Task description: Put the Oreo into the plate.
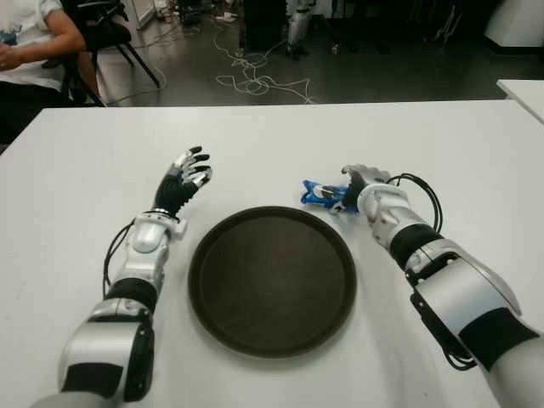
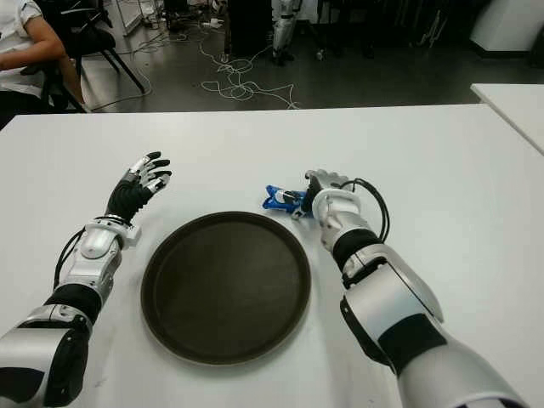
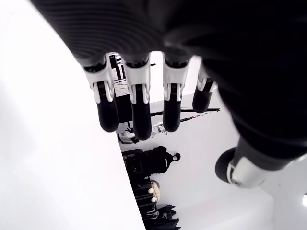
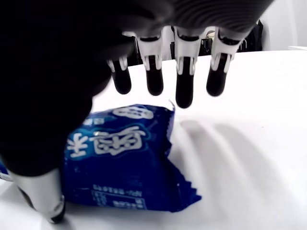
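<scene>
Right wrist view: right hand [image 4: 144, 120] spread above the Oreo packet [image 4: 122, 163].

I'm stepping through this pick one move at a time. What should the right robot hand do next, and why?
Probably close its fingers on the Oreo pack. The right robot hand hovers open over the blue pack, which lies on the table beside the empty plate. The left robot hand shows open left of the plate.

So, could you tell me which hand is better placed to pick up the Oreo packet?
The right hand: it is at the Oreo packet with open fingers. The left hand is across the plate.
</scene>
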Controlling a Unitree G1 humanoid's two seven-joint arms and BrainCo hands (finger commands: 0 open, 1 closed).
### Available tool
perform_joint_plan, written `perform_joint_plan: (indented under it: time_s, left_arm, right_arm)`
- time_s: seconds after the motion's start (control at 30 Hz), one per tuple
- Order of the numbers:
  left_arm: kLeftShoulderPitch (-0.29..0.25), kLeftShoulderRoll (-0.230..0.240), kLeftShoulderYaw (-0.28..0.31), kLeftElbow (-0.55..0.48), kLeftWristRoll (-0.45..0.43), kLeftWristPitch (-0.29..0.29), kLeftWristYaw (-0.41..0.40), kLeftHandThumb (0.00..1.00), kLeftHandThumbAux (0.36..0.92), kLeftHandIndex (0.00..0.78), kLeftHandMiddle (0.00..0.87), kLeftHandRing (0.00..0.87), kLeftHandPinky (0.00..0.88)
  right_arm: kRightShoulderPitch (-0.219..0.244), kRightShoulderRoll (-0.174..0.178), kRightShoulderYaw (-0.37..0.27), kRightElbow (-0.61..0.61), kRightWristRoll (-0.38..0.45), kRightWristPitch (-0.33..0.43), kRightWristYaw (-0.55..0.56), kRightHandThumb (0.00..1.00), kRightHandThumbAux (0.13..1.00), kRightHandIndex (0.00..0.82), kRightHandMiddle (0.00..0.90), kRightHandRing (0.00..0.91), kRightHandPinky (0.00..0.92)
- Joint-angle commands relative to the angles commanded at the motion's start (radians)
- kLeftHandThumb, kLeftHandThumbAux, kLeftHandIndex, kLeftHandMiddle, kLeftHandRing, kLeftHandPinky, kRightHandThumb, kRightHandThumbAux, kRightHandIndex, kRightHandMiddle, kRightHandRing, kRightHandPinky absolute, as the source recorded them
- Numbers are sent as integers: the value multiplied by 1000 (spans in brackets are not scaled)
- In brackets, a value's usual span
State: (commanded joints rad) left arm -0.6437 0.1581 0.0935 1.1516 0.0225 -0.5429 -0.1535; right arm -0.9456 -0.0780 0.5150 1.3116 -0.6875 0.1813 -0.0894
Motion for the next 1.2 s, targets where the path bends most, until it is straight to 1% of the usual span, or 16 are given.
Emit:
perform_joint_plan:
  time_s: [0.13,0.3,0.37,0.4,0.5,0.6,0.87,1.0,1.07,1.17,1.2]
  left_arm:
    - [1,1,-1,1,1,-5,0,81,591,91,187,188,203]
    - [-2,3,-6,5,9,-7,6,77,594,92,183,183,200]
    - [-3,4,-8,7,12,-7,9,78,601,93,182,181,197]
    - [-3,3,-8,7,12,-8,10,79,605,94,182,180,196]
    - [-4,0,-6,7,11,-10,12,86,633,95,180,178,196]
    - [-4,-2,-6,6,10,-12,15,90,642,97,182,180,198]
    - [-5,-4,-6,3,9,-2,17,83,626,95,182,183,200]
    - [-4,-6,-7,3,9,-1,19,91,623,95,184,186,203]
    - [-4,-7,-6,3,10,-3,20,94,623,99,189,189,205]
    - [-3,-8,-7,4,11,-8,26,95,620,105,194,194,212]
    - [-3,-8,-7,4,12,-10,28,97,622,107,196,195,215]
  right_arm:
    - [0,3,-2,0,2,5,-4,0,702,143,155,173,185]
    - [-2,5,-1,-1,1,8,-4,0,706,127,144,160,167]
    - [-1,3,1,-4,-1,-3,-8,0,708,132,145,159,163]
    - [2,0,3,-8,-2,-21,-16,0,709,135,146,159,161]
    - [7,-3,6,-17,-3,-54,-32,0,714,155,164,177,172]
    - [9,-4,8,-20,-3,-78,-39,0,718,167,176,189,182]
    - [20,-1,17,-44,-3,-134,-34,0,726,189,202,215,217]
    - [25,1,22,-55,-3,-142,-27,0,725,194,208,230,247]
    - [28,2,24,-61,-2,-143,-25,0,721,194,208,233,248]
    - [33,4,27,-67,0,-144,-18,0,713,185,203,230,239]
    - [35,6,29,-69,-1,-142,-15,0,705,186,197,210,179]
